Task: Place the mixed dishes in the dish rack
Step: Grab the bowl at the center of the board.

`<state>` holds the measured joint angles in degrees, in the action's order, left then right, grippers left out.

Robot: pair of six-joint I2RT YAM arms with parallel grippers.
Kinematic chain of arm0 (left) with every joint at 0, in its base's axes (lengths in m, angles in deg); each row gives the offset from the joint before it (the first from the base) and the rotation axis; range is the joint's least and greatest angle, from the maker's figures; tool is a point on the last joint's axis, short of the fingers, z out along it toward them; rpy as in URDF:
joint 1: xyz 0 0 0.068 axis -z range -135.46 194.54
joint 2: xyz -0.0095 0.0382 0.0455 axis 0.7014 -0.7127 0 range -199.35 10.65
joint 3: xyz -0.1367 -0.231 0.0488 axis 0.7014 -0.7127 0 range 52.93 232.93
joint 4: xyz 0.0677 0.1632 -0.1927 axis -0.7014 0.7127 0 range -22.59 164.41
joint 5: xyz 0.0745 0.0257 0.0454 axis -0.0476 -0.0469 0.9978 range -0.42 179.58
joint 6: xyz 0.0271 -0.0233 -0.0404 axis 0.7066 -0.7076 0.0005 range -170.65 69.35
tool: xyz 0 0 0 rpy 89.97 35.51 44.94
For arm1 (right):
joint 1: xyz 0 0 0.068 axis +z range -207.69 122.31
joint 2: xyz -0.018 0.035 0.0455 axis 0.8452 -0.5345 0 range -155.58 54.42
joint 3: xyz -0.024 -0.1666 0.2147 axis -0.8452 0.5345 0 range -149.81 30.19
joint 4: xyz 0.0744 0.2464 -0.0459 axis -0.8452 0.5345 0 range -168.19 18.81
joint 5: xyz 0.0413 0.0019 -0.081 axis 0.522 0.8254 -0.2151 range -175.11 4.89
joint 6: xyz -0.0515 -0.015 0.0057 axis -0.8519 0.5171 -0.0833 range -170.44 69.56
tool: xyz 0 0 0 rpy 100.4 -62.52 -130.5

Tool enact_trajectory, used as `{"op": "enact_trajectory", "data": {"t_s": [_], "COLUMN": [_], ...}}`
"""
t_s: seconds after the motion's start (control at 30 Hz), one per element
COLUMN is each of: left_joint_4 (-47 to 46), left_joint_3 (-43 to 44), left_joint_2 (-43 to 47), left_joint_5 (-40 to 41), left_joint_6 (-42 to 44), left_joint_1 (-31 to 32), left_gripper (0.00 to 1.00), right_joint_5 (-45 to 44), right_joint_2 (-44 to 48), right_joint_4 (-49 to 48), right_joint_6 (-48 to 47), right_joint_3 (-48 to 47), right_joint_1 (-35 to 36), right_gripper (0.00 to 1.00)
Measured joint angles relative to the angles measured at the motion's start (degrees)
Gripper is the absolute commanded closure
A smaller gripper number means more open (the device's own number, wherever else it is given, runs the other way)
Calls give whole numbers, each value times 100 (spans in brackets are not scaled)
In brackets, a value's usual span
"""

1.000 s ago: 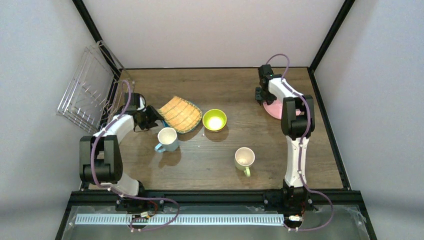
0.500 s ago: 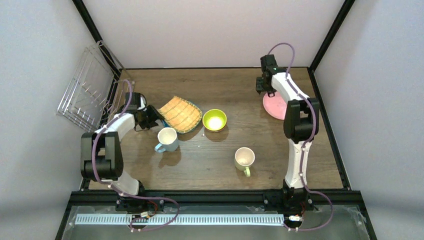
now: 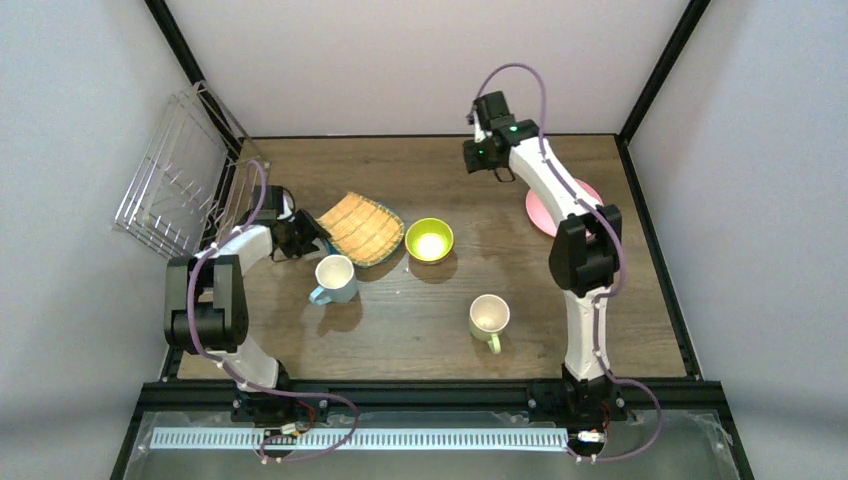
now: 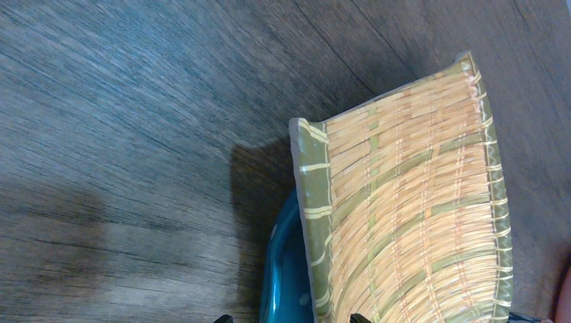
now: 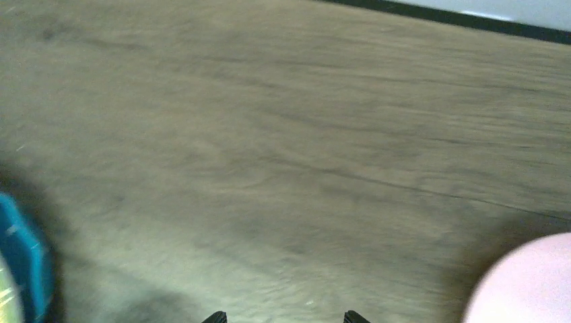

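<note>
The right gripper (image 5: 281, 316), jaws wide and empty, has swung away from the pink round plate (image 3: 538, 215), leaving it unloaded. The left gripper (image 4: 286, 317) gapes around the tan woven-look plate (image 4: 411, 215)'s edge. The dish rack (image 3: 175, 175) leans empty.
</note>
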<state>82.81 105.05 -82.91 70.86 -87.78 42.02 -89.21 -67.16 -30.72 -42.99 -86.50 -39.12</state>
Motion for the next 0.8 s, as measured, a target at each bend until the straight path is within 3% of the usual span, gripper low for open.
{"op": "enact_trajectory", "data": {"t_s": [0.2,0.53,0.8], "left_joint_4": [-59,-173,-234], "left_joint_3": [0,0,0], "left_joint_2": [0,-15,-155], "left_joint_5": [-2,-61,-107], "left_joint_6": [-28,-66,-83], "left_joint_1": [0,0,0], "left_gripper": [0,0,0], "right_joint_5": [264,573,726], "right_joint_2": [7,275,518], "right_joint_4": [186,170,33], "right_joint_6": [-20,-9,37], "right_joint_3": [131,1410,1853], "right_joint_1": [529,866,1165], "right_gripper": [1,1,1]}}
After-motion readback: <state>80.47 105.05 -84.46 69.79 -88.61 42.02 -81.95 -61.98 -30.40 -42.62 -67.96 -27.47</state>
